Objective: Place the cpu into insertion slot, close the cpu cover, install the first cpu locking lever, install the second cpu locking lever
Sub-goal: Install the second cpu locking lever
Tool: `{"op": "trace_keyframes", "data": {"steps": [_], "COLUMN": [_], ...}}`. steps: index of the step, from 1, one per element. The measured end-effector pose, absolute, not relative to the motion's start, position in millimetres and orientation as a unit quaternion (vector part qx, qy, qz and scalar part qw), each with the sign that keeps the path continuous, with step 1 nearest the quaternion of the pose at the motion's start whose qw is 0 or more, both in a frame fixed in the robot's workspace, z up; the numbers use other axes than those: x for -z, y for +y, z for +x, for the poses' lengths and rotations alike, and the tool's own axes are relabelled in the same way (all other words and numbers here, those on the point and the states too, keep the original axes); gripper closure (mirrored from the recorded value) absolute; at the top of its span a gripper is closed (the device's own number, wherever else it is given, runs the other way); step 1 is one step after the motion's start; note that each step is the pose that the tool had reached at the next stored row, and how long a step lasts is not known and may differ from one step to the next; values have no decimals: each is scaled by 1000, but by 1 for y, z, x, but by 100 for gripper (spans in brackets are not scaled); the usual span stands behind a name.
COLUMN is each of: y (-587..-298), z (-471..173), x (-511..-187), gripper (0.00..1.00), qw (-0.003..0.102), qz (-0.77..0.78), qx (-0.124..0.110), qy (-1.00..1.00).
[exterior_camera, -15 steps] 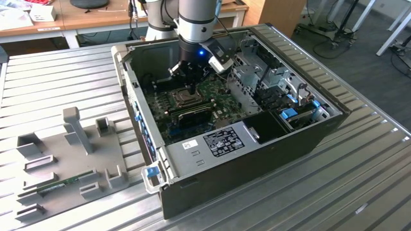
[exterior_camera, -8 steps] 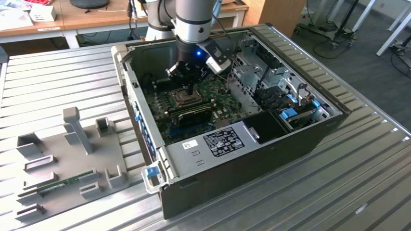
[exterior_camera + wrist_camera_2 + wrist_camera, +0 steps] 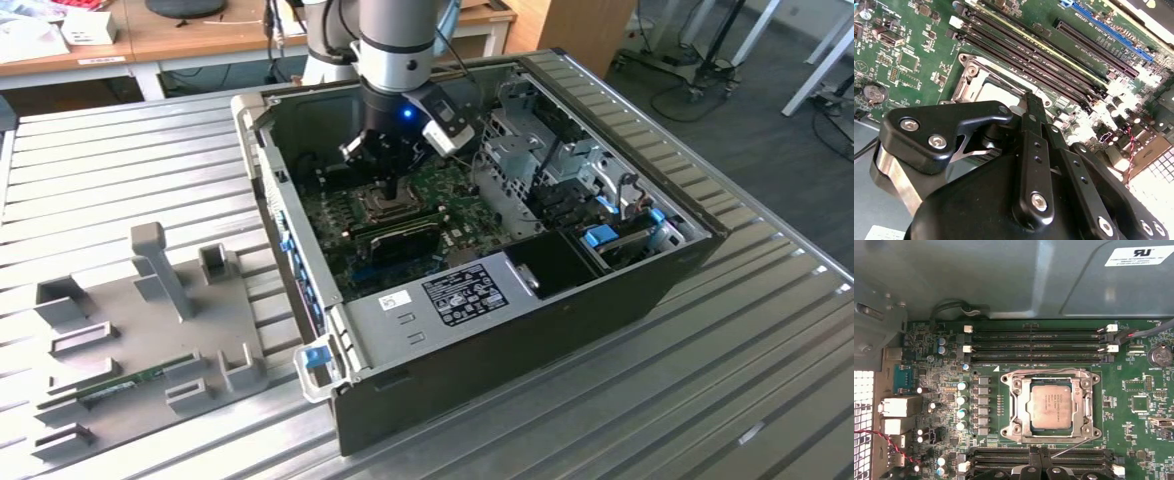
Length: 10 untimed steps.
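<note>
**CPU seated, cover down, gripper low over the socket**

Nearest to us, in the second wrist view, is the gripper [image 3: 1035,107]: black links and a narrow black finger reaching toward the board. The fingers are closed, and we see nothing held in them.

Just past the fingertip lies the slot [image 3: 1052,405], its silvery rim bolted at the corners. In the first wrist view the cpu [image 3: 1051,406] sits flat inside it, its dull metal top square to the frame. The cover [image 3: 1024,407] appears to lie down around the chip, whose top shows through the window. We judge the first two steps done. A thin wire lever [image 3: 1070,447] runs aslant from the near edge of the socket; whether it is latched we cannot tell, so the lever steps look unfinished or at least unconfirmed.

Beyond the socket run long black memory slots [image 3: 1036,346], then the grey case wall.

The exterior view gives what the wrist views lack: the arm [image 3: 395,40] reaching down into the open case [image 3: 534,330] on a ribbed metal table [image 3: 147,150], the gripper directly above the socket, and a grey fixture [image 3: 134,320] lying well apart toward the exterior view's left. The first wrist view alone shows the chip's seating plainly.
</note>
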State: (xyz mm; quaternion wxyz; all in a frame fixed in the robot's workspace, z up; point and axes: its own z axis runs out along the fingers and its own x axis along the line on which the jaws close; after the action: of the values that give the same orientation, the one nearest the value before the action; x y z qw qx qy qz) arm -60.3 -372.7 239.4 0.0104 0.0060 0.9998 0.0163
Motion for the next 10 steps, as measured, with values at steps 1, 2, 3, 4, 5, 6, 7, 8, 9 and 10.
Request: {"op": "trace_keyframes", "data": {"steps": [1, 2, 3, 4, 5, 6, 7, 8, 9, 10], "y": [-373, -373, -373, -373, -373, -373, -373, -373, -373, -373], "z": [-61, -62, -62, -63, -64, -65, -65, -66, -67, -68], "x": [-239, -238, -237, -236, -235, -234, -233, -232, -230, -229], "gripper": [89, 89, 89, 89, 89, 89, 89, 89, 89, 89], "qw": [10, 10, 10, 10, 10, 10, 10, 10, 10, 10], "qz": [6, 6, 6, 6, 6, 6, 6, 6, 6, 6], "qx": [-16, -16, -16, -16, -16, -16, -16, -16, -16, -16], "qy": [1000, 1000, 1000, 1000, 1000, 1000, 1000, 1000, 1000, 1000]}}
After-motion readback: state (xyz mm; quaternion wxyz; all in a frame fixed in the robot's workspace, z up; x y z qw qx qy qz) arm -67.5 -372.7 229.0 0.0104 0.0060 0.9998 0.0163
